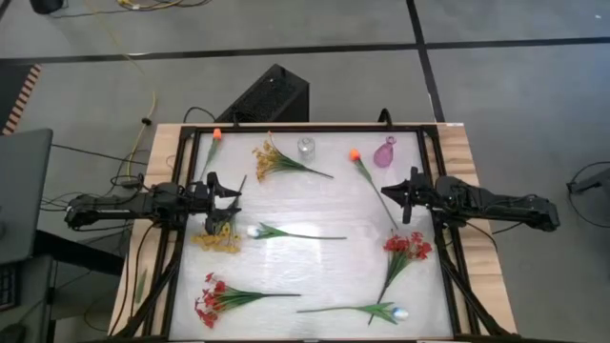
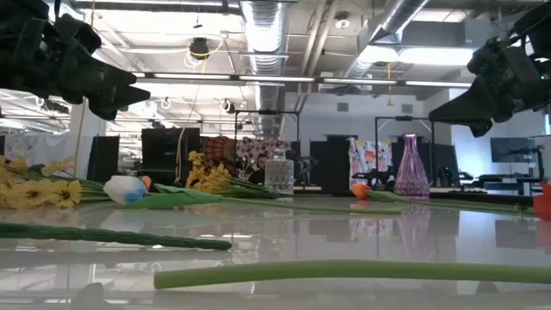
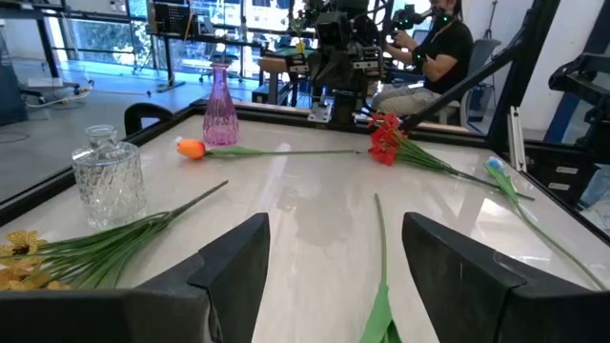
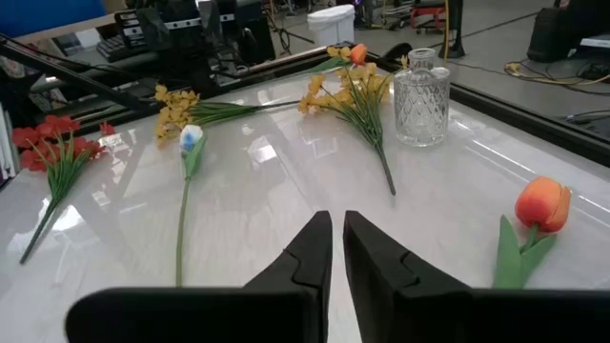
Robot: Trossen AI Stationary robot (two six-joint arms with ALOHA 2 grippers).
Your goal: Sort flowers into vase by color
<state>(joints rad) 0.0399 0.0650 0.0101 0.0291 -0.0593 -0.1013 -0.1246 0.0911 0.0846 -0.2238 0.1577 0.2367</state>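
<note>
Now | left gripper (image 1: 234, 195) jaws apart | right gripper (image 1: 404, 195) nearly closed (empty)

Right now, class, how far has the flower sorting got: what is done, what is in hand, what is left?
Nothing looks done: the clear vase and the pink vase hold no flowers. Nothing is in hand either: the left tool is open over the table, the right tool is shut and empty. All flowers still lie on the table, including a red bunch and an orange tulip.
</note>
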